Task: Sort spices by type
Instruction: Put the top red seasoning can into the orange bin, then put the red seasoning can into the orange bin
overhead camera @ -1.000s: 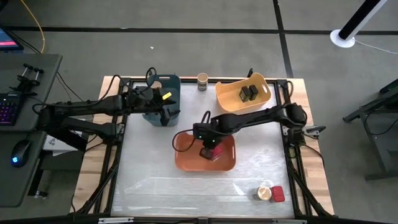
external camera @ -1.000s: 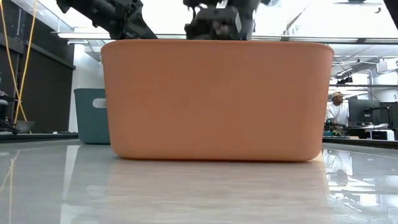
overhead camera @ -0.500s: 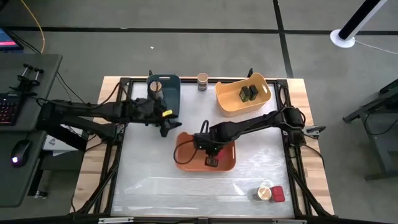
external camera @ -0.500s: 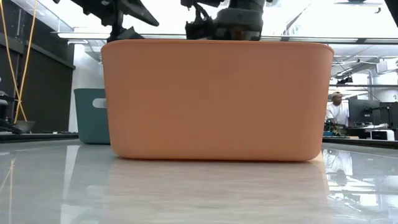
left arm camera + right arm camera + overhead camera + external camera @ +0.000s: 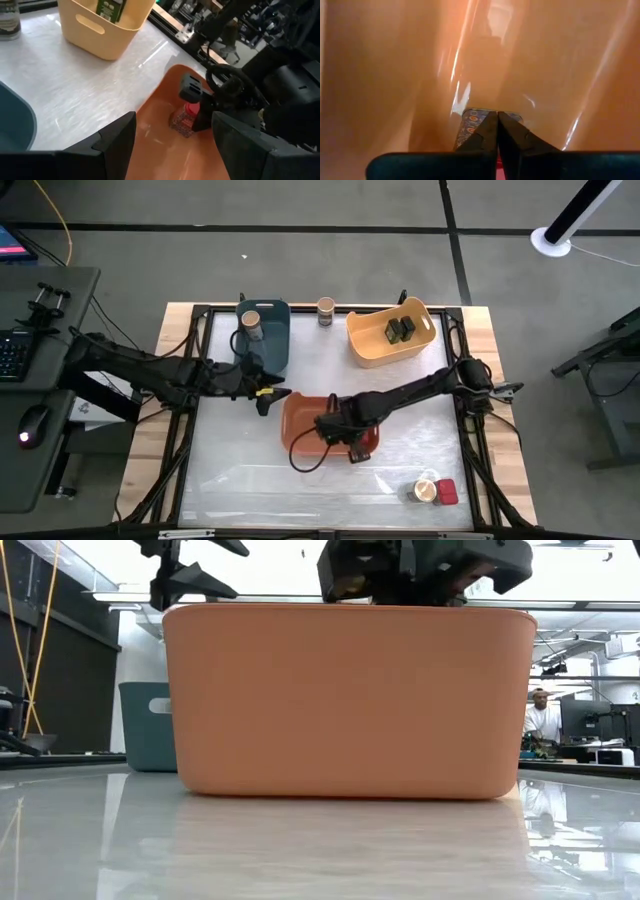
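My right gripper (image 5: 348, 446) is down inside the orange bin (image 5: 300, 442) at mid table, shut and empty by a red-capped spice tin (image 5: 186, 116) with a patterned body. My left gripper (image 5: 268, 393) is open and empty, just above the orange bin's left rim; its fingers frame the tin in the left wrist view (image 5: 172, 145). A tan-lidded jar (image 5: 251, 320) stands in the blue bin (image 5: 272, 345). Two dark containers (image 5: 400, 330) sit in the yellow bin (image 5: 385, 345). Another jar (image 5: 326, 307) stands at the far edge. A jar (image 5: 426, 490) and a red tin (image 5: 446, 491) lie near the front right. My right gripper holds nothing between its two fingers. The fingers come from above, slanting in from the table's right. The patterned body (image 5: 471, 121) shows just beyond the fingertips, on the bin's floor.
In the low view the orange bin's wall (image 5: 345, 700) fills the middle, with the blue bin (image 5: 150, 725) behind on the left. A person sits at a desk beyond the table (image 5: 542, 715). There is bare table along the near edge.
My left gripper has drawn back from over the blue bin, leaving the jar standing in it, and gone toward the near edge to the orange bin's left rim. My right gripper has gone toward the near edge and down into the orange bin where the red tin lies.
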